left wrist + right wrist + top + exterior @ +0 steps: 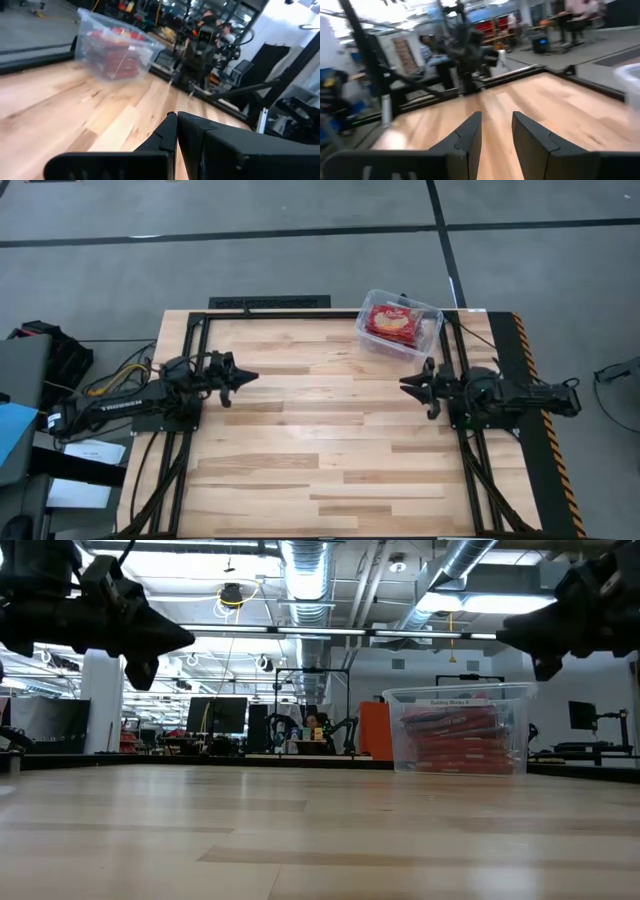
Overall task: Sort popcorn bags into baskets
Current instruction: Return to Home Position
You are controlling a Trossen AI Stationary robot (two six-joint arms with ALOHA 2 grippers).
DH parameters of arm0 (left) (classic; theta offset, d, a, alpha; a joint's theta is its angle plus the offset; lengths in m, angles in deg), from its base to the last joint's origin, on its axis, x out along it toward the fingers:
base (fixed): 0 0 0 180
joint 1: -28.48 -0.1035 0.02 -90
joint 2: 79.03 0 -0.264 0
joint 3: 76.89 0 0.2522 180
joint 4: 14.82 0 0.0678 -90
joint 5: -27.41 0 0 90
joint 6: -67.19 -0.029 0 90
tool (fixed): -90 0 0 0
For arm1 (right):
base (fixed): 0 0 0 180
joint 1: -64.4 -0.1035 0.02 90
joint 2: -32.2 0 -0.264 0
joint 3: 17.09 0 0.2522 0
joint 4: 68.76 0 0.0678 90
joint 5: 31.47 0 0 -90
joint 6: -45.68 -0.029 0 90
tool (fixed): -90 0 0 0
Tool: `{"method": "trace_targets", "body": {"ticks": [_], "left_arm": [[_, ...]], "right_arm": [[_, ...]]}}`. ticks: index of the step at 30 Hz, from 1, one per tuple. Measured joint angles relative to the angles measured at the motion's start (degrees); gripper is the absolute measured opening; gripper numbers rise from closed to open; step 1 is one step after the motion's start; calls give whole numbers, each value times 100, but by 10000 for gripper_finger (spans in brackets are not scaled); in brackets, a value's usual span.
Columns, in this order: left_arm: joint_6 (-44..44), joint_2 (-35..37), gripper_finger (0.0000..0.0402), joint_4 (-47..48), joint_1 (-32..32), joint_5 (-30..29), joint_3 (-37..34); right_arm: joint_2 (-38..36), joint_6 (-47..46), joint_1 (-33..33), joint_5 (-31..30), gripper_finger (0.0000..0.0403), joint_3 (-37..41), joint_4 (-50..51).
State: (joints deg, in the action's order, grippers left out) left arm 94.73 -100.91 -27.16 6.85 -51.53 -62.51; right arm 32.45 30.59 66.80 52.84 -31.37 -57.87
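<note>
A clear plastic tub [428,332] stands at the table's far edge, right of the middle, with a stack of red popcorn packets [392,323] lying flat inside; the top one shows a yellow-cream picture. The tub also shows in the low view [460,730] and the left wrist view [115,50]. No packet lies on the table outside the tub. My left gripper [252,376] hangs shut and empty above the table's left part, pointing right. My right gripper [405,385] hangs slightly open and empty above the right part, just near of the tub, pointing left.
The wooden tabletop [320,440] lies bare between and in front of the two grippers. Black frame rails [190,360] run along the table's left, right and far edges. People and other robot stands show in the room beyond the table.
</note>
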Motion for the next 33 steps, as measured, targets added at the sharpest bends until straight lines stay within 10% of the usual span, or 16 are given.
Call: {"method": "trace_targets", "body": {"ticks": [33], "left_arm": [[594,-78,0,2525,154,-800,30]], "right_arm": [[85,654,74,-173,132,9,69]]}}
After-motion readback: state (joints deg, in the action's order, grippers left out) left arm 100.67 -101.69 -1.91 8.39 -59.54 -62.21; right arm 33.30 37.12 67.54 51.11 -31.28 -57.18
